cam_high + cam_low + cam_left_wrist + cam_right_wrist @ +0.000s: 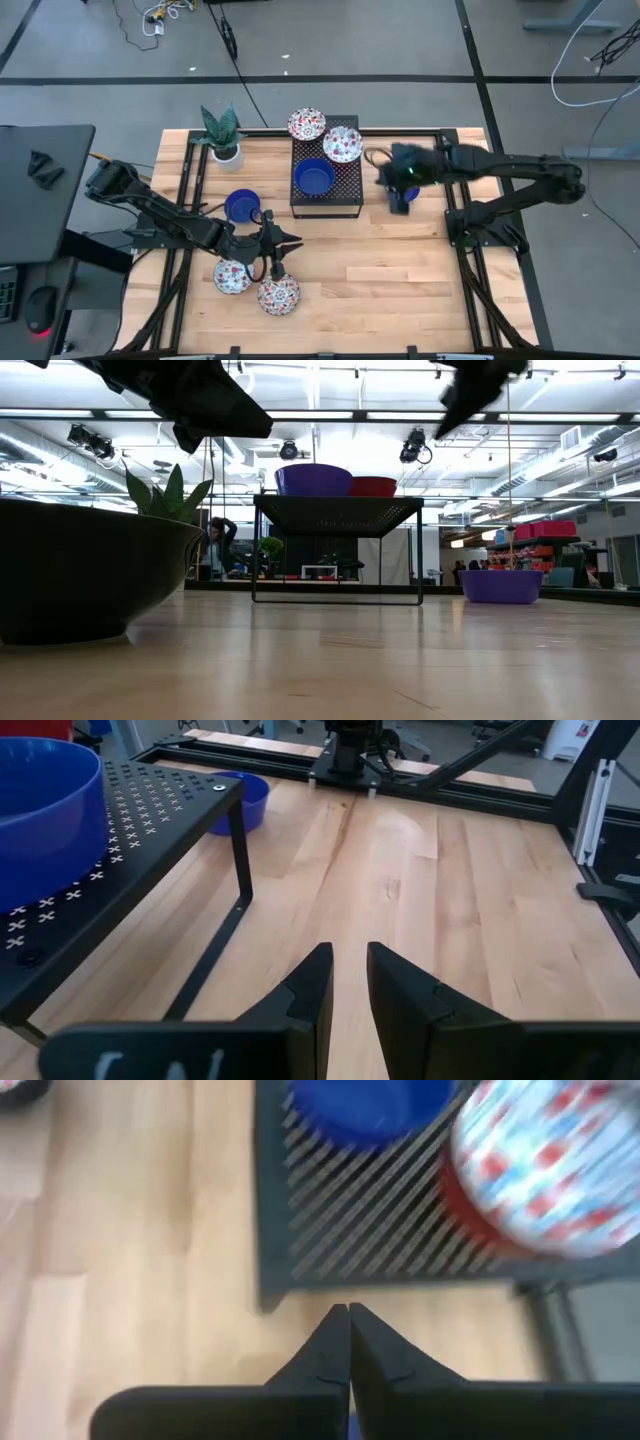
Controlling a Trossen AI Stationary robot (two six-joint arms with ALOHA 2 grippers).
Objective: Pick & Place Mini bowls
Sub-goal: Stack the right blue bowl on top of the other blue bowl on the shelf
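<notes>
On the black perforated stand (pixel 325 165) sit two floral bowls (pixel 306 124) (pixel 342 143) and a blue bowl (pixel 314 178). Another blue bowl (pixel 241 206) rests on the table left of the stand. Two more floral bowls (pixel 232 276) (pixel 278 294) lie near the front. A blue bowl (pixel 410 194) shows partly under my right arm. My left gripper (pixel 287 240) hovers between the front floral bowls and the stand, its fingers (pixel 350 980) a narrow gap apart with nothing between them. My right gripper (pixel 392 183) is shut (pixel 348 1315) above the table, just right of the stand.
A small white plant pot (pixel 226 150) stands at the far left corner. Black frame rails (pixel 450 200) run along the table's left, right and far sides. Bare wood (pixel 380 270) lies in front of the stand and to the right.
</notes>
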